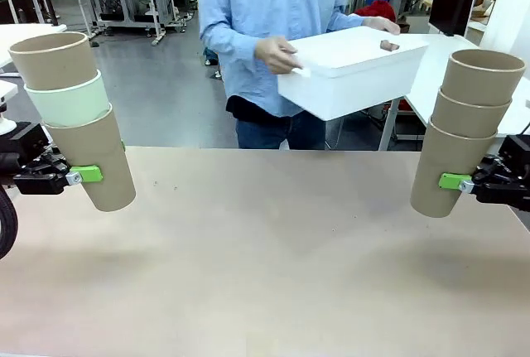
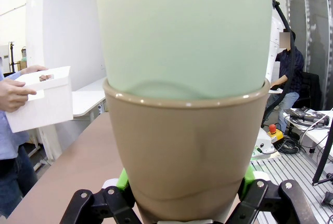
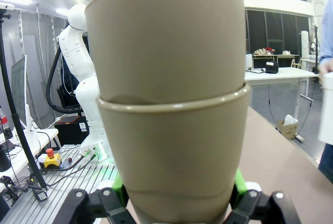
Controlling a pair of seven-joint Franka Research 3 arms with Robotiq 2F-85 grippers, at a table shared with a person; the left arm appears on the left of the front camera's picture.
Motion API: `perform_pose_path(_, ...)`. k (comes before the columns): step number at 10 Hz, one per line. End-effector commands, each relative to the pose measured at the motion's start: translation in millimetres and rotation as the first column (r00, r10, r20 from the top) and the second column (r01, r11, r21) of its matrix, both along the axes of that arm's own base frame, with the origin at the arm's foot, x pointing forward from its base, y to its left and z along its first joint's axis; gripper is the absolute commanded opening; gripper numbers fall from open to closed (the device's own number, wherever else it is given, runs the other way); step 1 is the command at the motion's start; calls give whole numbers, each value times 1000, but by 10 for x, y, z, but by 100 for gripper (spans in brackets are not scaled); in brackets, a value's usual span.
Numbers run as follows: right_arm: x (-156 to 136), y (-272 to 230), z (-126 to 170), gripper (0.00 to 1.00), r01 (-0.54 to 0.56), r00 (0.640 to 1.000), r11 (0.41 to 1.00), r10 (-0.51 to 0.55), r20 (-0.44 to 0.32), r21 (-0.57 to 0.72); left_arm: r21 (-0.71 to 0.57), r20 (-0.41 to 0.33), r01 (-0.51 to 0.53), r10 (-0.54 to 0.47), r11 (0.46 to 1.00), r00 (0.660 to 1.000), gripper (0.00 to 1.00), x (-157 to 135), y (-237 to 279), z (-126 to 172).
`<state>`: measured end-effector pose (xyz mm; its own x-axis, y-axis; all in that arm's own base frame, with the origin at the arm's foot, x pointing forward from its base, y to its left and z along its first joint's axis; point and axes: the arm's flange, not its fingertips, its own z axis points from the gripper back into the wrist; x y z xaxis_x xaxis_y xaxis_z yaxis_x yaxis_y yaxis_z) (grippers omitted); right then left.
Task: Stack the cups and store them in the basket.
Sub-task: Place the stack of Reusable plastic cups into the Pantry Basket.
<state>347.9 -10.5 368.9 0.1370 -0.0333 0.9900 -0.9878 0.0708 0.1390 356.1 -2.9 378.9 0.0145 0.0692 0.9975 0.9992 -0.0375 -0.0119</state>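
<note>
My left fingers (image 1: 87,175) are closed on the bottom cup (image 1: 95,158) of the left stack (image 1: 79,117). It is three cups nested: tan, then the mint cup (image 1: 70,100), then another tan one on top. The stack leans and hangs above the tabletop (image 1: 265,258), touching nothing else. From the front one green pad shows on the near side, and the other finger is hidden behind the cup.

In my left wrist view the stack (image 2: 184,120) blocks the middle. The pads peek out green on either side of the cup's base, and the mint cup (image 2: 182,31) runs off the top edge, so the third cup is out of sight.

My right fingers (image 1: 451,180) are closed the same way on the lowest cup of the right stack (image 1: 468,125), three tan cups leaning the other way, also off the tabletop. Again one pad shows. In the right wrist view the stack (image 3: 171,104) hides most of both fingers and is cut off at the top.

The basket (image 1: 352,75) is not on the tabletop. The person beyond the far edge holds it up, tilted, one hand (image 1: 277,55) on its near end. The other hand (image 1: 381,24) is partly hidden behind it. A small brown patch shows on its upper face, and I cannot make out what it is. My right wrist view catches one end of the basket (image 2: 41,102), and the rest is off the edge.
</note>
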Motion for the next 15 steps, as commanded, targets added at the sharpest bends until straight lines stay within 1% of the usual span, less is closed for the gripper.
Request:
perform_pose_path(1, -6, -6, 53, 87, 2, 1000, 1000, -2, 2, 3, -8, 7, 5, -5, 1000, 1000, 87, -7, -9, 37)
perform_pose_path(15, -6, -6, 53, 87, 2, 1000, 1000, -2, 2, 3, -8, 7, 5, -5, 1000, 1000, 87, -7, -9, 37)
